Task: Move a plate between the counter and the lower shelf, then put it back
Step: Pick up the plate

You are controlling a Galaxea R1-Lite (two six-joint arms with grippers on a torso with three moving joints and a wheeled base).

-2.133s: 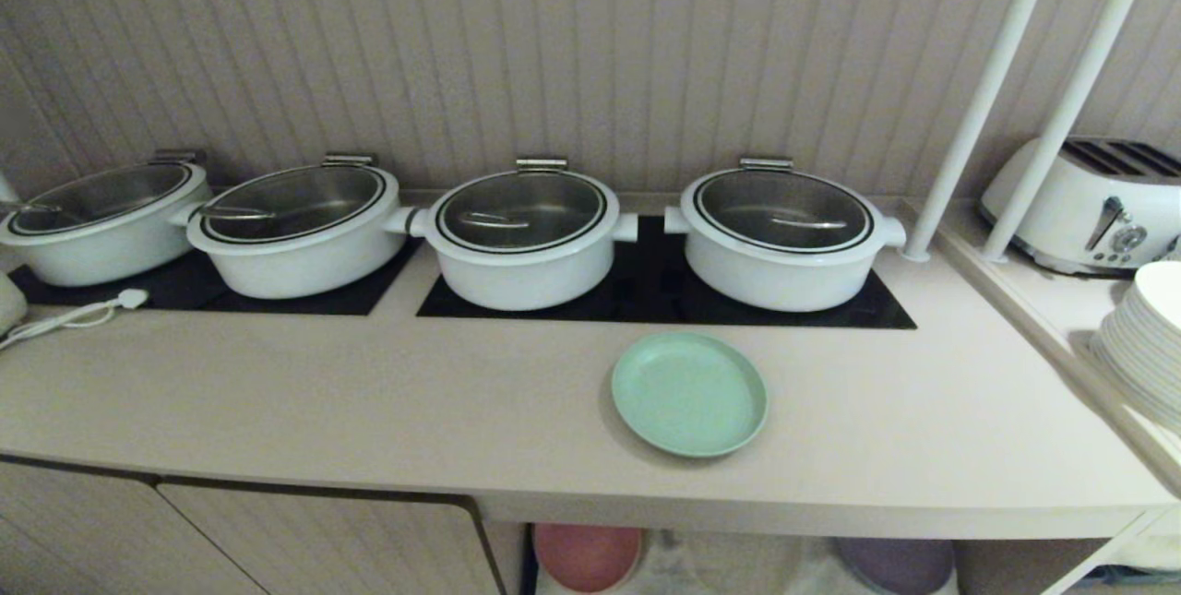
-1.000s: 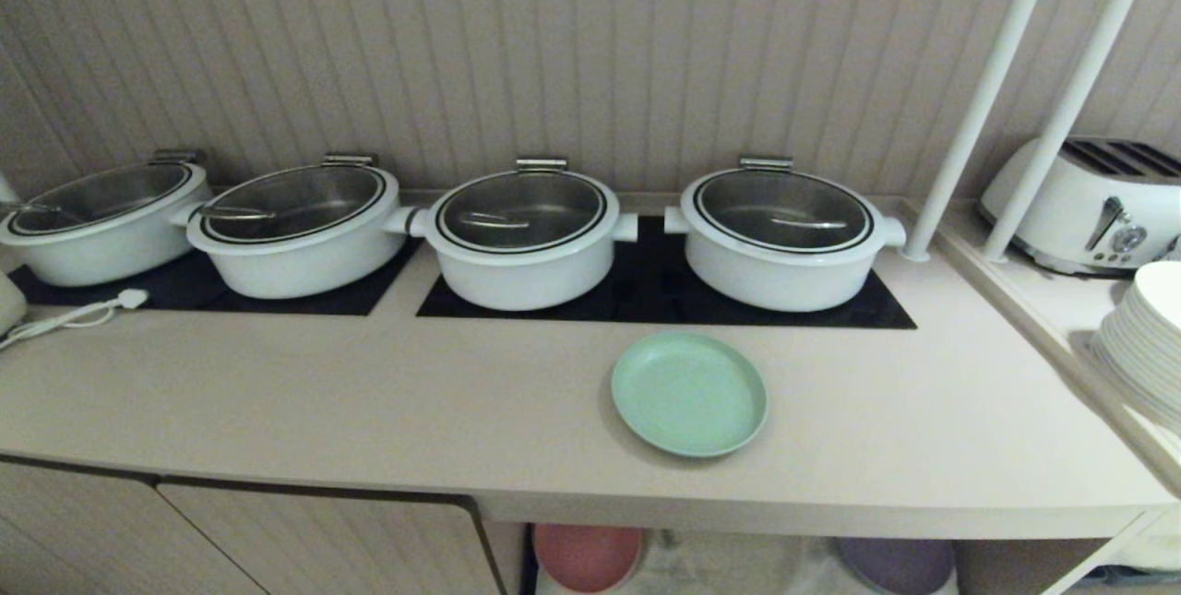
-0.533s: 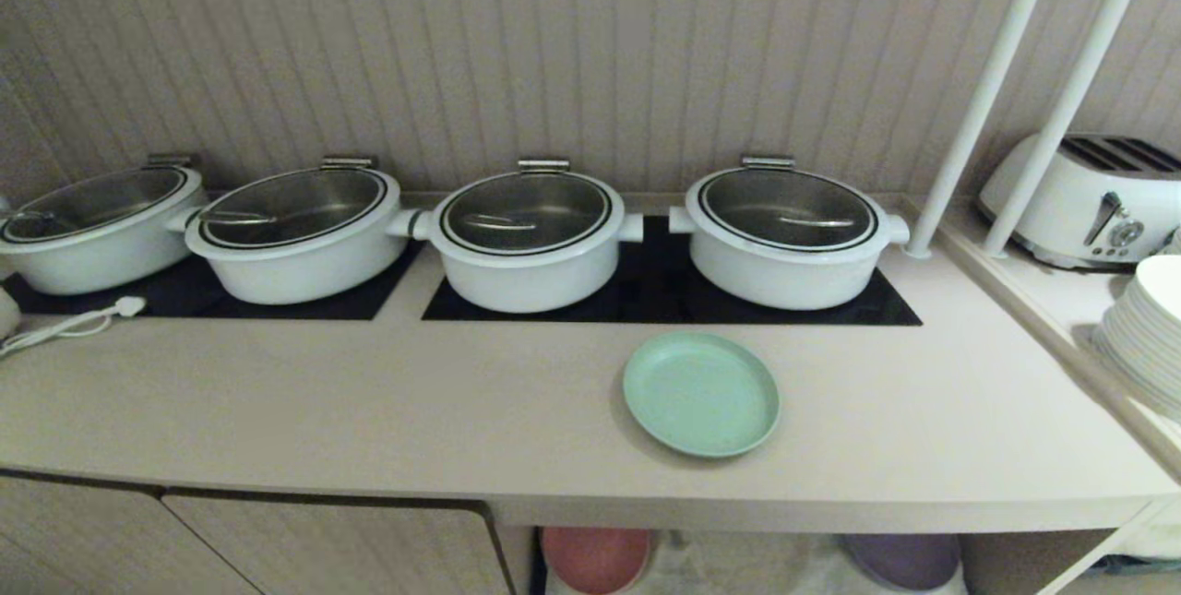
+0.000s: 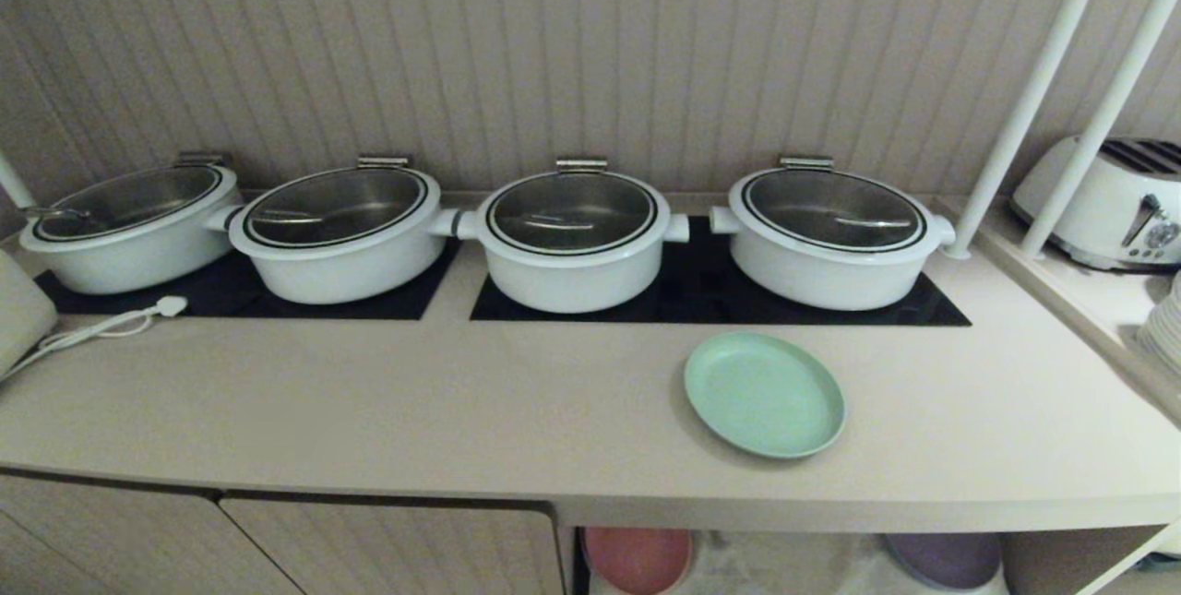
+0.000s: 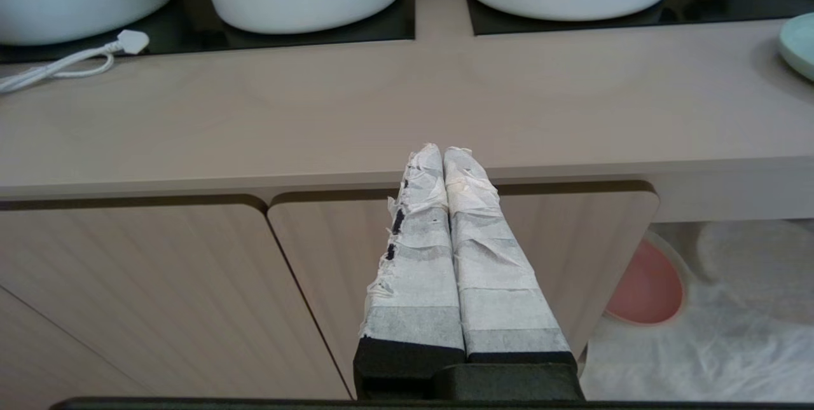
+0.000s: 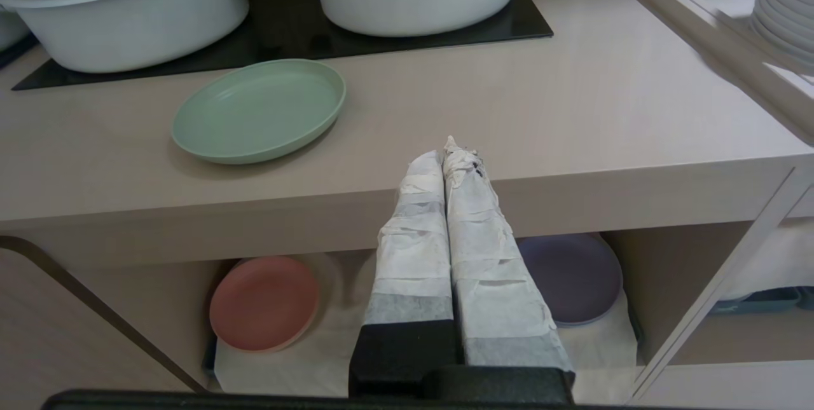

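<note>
Plate (image 4: 764,394), mint green, lies flat on the counter (image 4: 369,401), just in front of the black hob panel (image 4: 710,286) and a little back from the counter's front edge. Your right gripper (image 6: 448,152) hangs in front of that edge with its taped fingers pressed together, holding nothing; the plate sits up on the counter, beyond the tips and toward your left side. Your left gripper (image 5: 443,154) is likewise closed and empty, and in its wrist view only the plate's rim shows, so the right arm looks nearer. Below, the lower shelf (image 6: 331,327) holds a pink plate (image 6: 264,302) and a purple plate (image 6: 572,278), with white cloth between them.
</note>
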